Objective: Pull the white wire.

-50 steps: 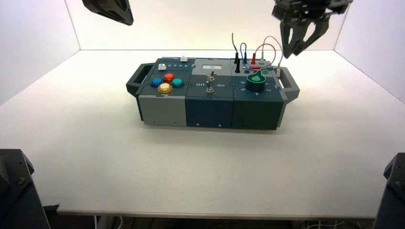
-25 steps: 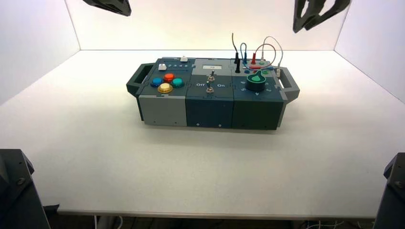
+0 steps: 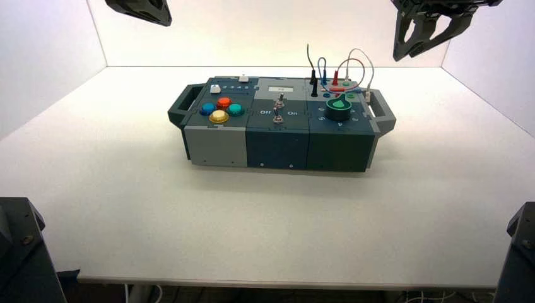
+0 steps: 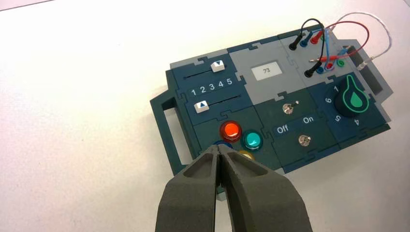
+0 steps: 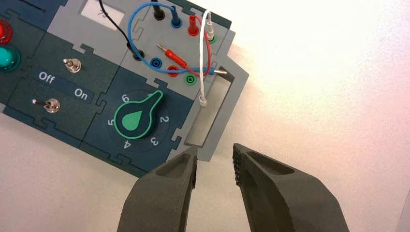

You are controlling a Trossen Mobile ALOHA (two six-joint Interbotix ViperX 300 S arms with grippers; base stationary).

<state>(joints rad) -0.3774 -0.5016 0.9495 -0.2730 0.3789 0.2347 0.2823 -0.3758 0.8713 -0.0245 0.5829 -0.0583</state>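
Observation:
The white wire [image 3: 371, 66] arches tall over the right rear of the box [image 3: 277, 142]. In the right wrist view, one end of the white wire [image 5: 202, 58] sits by a green socket, and the other end hangs free with a bare metal tip over the box's right handle [image 5: 225, 104]. It also shows in the left wrist view [image 4: 387, 34]. My right gripper [image 3: 416, 50] is open and empty, high above and to the right of the wire; the right wrist view shows it [image 5: 215, 159] off the handle's end. My left gripper [image 3: 142, 9] is parked high at the far left, and it [image 4: 218, 150] is shut and empty.
A red looped wire [image 5: 209, 53], a blue looped wire [image 5: 140, 14] and a black wire [image 3: 309, 60] stand beside the white one. A green knob [image 5: 138, 118] sits in front of the sockets. Toggle switches [image 5: 72, 64] marked Off and On sit mid-box, and coloured buttons [image 3: 221, 108] sit on the left.
My right gripper has risen from beside the white wire's arch and moved right, away from it. The wire and the left arm have not moved.

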